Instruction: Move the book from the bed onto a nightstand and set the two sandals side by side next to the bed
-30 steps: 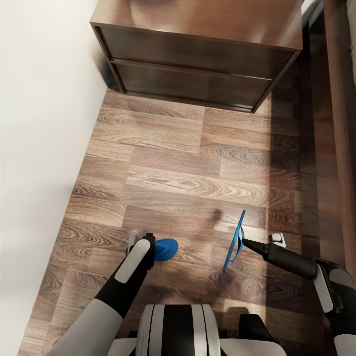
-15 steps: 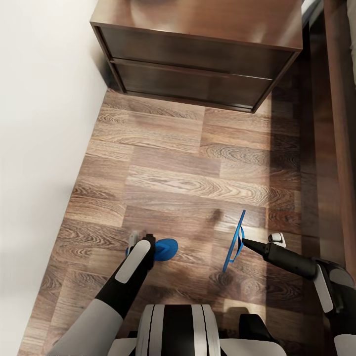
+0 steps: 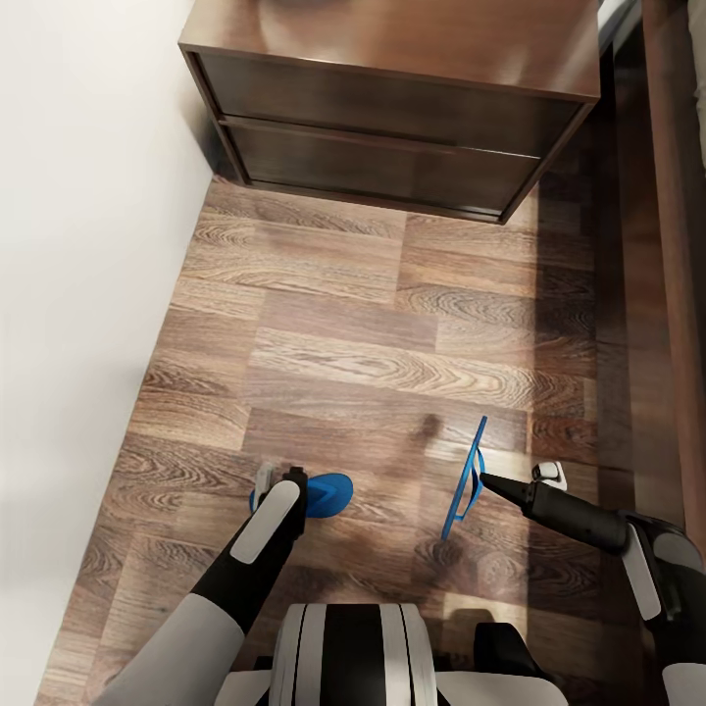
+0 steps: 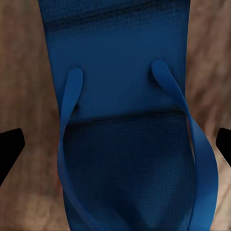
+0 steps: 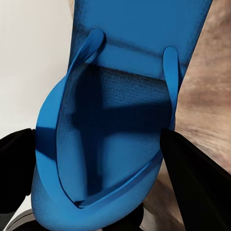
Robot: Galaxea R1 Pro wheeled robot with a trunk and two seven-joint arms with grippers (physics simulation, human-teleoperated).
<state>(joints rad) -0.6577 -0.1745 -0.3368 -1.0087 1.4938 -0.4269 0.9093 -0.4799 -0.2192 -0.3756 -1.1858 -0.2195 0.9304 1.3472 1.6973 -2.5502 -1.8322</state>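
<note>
One bright blue sandal (image 3: 327, 493) lies flat on the wood-plank floor, partly covered by my left gripper (image 3: 284, 483). In the left wrist view that sandal (image 4: 120, 72) shows strap side up, and the left gripper (image 4: 115, 144) is open with its dark fingertips (image 4: 9, 149) spread wide on either side of it. The second sandal (image 3: 467, 480) is held edge-on above the floor, off to the right, with my right gripper (image 3: 483, 480) shut on it. Seen from the right wrist, this sandal (image 5: 125, 96) bows between the dark fingers (image 5: 199, 183). The nightstand (image 3: 392, 108) stands ahead. The bed (image 3: 677, 245) frame runs along the right. The book is out of view.
A white wall (image 3: 78, 294) closes the left side. Bare wood floor (image 3: 373, 333) stretches between the nightstand and my arms. My own base (image 3: 353, 657) sits at the lower edge of the head view.
My left gripper has shifted very slightly back toward my body over the flat sandal. The right gripper and its sandal have stayed put.
</note>
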